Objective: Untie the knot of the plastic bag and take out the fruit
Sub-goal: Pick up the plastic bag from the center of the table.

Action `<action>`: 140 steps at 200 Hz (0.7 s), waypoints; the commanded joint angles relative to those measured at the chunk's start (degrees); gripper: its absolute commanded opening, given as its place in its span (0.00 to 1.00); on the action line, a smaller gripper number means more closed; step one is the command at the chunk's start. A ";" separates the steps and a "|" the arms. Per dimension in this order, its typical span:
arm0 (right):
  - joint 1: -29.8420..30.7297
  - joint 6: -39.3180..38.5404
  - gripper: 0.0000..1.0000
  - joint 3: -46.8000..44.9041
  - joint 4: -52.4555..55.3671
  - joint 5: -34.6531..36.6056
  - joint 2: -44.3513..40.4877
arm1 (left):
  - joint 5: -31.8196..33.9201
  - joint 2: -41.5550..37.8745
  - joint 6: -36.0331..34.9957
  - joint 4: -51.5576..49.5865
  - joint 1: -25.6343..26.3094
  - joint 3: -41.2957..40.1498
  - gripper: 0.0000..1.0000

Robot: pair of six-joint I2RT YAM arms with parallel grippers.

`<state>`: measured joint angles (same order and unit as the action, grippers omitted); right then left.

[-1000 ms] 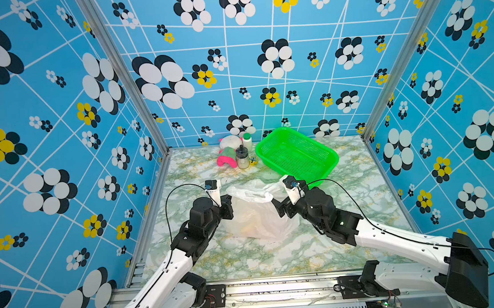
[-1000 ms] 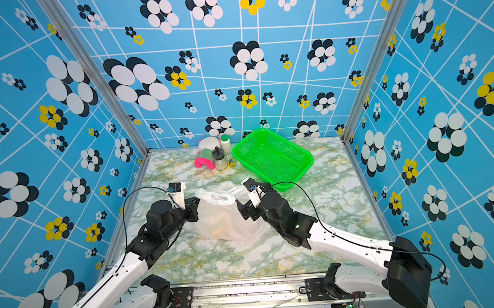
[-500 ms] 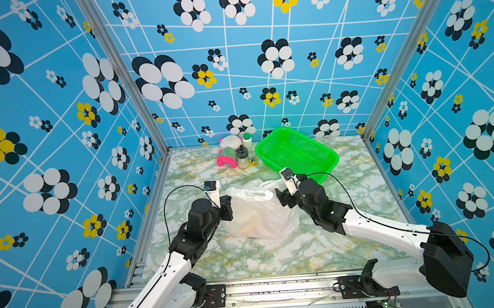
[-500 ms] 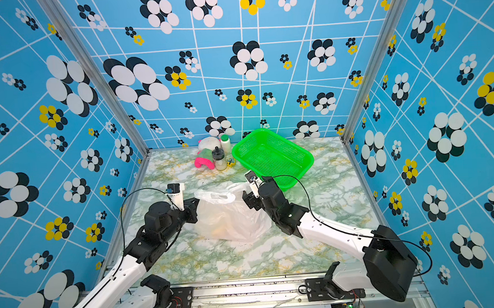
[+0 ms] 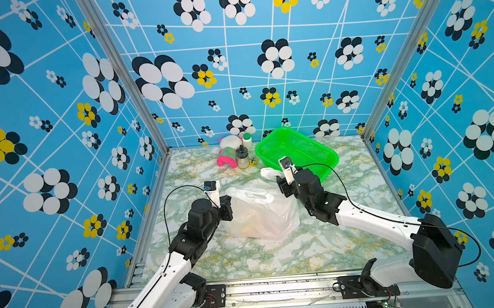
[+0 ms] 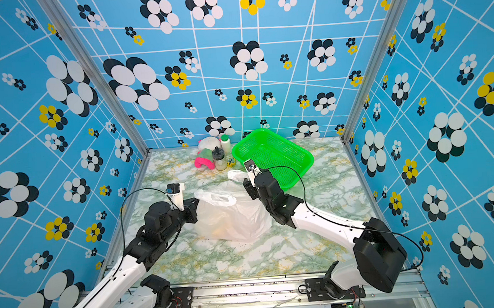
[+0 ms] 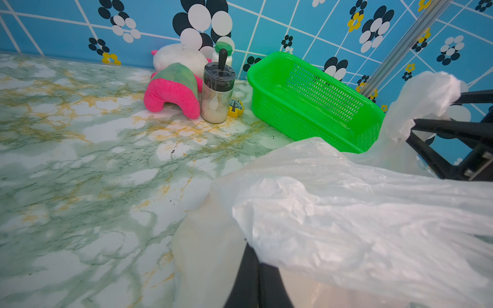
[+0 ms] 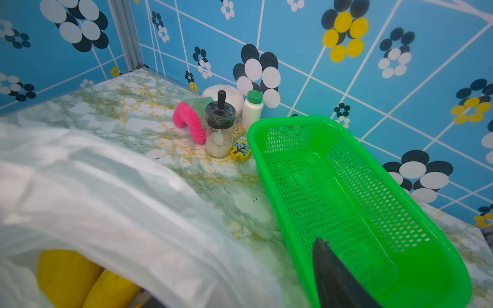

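Note:
The white plastic bag [image 5: 262,216] sits mid-table in both top views, its two handle loops apart; the knot does not show. Yellow fruit [image 8: 66,274] lies inside the bag's mouth, and an orange shape [image 5: 249,227] shows through the film. My left gripper [image 5: 228,204] is shut on the bag's left rim, and its fingers [image 7: 258,277] press together under the film. At the bag's far-right handle loop [image 5: 269,172], beside the basket, my right gripper [image 5: 278,178] has its jaws apart around the film. One finger [image 8: 333,272] shows; the bag hides the other.
A green basket [image 5: 296,152] stands tilted at the back right, just behind my right gripper. A pink-and-white plush toy [image 5: 228,156], a black-lidded jar [image 5: 242,158], a white bottle [image 5: 247,141] and a small yellow piece [image 5: 253,160] cluster at the back wall.
My right gripper moved from the bag's right side toward the back, up to the handle loop by the basket, and its jaws have narrowed. The left gripper kept its hold.

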<state>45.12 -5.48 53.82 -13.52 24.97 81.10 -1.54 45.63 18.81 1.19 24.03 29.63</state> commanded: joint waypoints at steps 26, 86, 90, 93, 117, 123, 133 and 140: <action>-0.30 3.47 0.00 2.05 0.17 1.32 -2.75 | -2.14 0.05 -1.60 -0.07 0.75 0.91 0.52; -0.31 14.16 0.00 7.04 5.15 0.23 -4.52 | 4.95 5.96 -7.18 0.63 15.67 9.53 0.99; -0.32 14.78 0.00 6.80 5.17 0.08 -4.76 | 5.49 6.51 -7.49 0.70 16.28 10.32 0.99; -0.28 15.17 0.00 6.75 5.17 -0.25 -4.87 | 6.08 7.00 -7.74 0.74 16.66 10.99 0.99; 0.00 17.38 0.00 5.91 5.34 -1.83 -5.85 | 10.52 11.81 -8.76 0.43 18.54 15.11 0.99; 0.14 17.59 0.00 5.71 5.34 -1.78 -6.07 | 10.97 13.03 -9.11 0.27 18.73 16.24 0.99; 0.18 18.06 0.00 5.56 5.45 -1.66 -6.35 | 11.69 14.96 -9.68 -0.88 19.20 18.10 0.99; 0.14 18.41 0.00 5.59 5.73 -1.14 -6.39 | 12.36 15.85 -10.06 -1.93 19.67 19.12 0.99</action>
<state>45.08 9.50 59.77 -9.34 24.18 76.12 6.39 58.48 11.33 1.28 42.54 44.71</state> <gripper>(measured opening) 0.045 0.992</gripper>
